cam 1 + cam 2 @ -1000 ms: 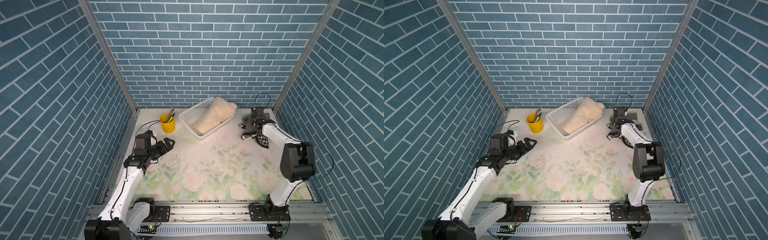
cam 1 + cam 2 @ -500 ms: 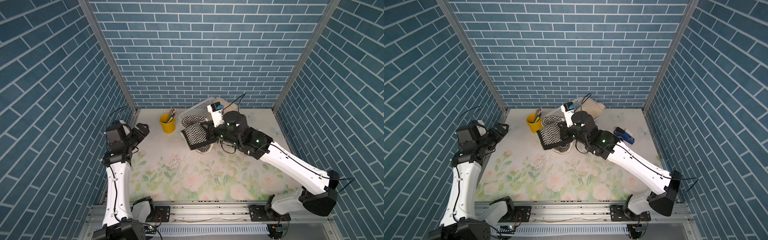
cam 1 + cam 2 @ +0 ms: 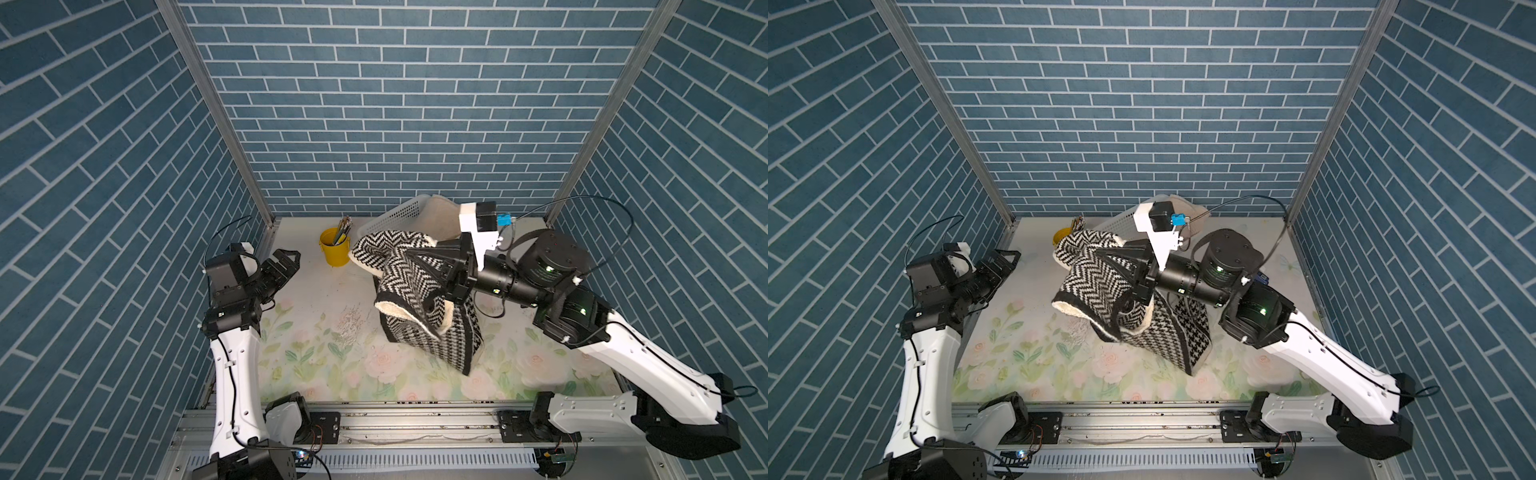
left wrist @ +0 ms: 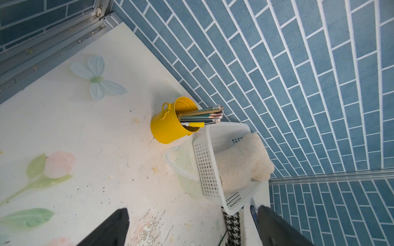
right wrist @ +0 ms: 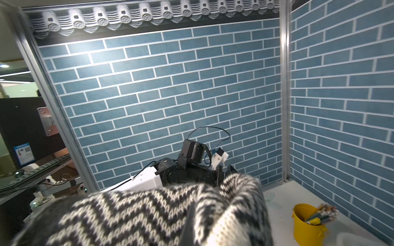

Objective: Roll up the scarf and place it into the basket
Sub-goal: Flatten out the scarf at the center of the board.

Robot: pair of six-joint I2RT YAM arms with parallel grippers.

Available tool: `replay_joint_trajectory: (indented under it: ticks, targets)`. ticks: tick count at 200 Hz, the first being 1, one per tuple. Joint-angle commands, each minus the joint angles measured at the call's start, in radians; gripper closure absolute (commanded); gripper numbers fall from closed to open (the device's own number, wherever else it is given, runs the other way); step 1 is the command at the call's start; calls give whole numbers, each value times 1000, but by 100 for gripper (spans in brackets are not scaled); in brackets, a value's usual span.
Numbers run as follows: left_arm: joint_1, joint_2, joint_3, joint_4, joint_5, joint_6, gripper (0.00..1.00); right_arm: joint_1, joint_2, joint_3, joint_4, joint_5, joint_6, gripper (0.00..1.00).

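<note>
Black-white scarf (image 3: 407, 286) now hoisted up, right hand (image 3: 417, 257) gripping it

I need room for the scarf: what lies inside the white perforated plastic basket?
A rolled cream fleecy cloth lies in the white perforated plastic basket. The floor under it is hidden.

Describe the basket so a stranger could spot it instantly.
Look to the foot of the blue brick back wall. The basket sits there beside the yellow bucket. It alone is white, grid-walled plastic, holding a cream fabric roll.
</note>
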Motion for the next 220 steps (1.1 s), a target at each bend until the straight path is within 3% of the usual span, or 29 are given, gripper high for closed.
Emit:
replay_joint_trajectory:
  ticks: [1,23,52,107,160,192,220]
  targets:
    - [5,-5,54,-23,1,32,0,4,127,-31,46,-106,59,100]
    - [6,5,78,-30,6,36,0,4,120,-95,98,-80,77,100]
    - [6,20,82,-14,20,30,0,0,126,-66,51,-34,38,100]
    - [6,36,129,-38,-9,49,0,1,267,-1,217,-224,121,100]
    - [6,9,54,23,100,49,0,4,284,115,302,-357,106,100]
    - [-39,-11,-58,121,254,47,0,-1,197,164,171,-154,-52,100]
    - [-272,-34,-83,188,278,75,0,-41,134,216,44,168,-138,100]
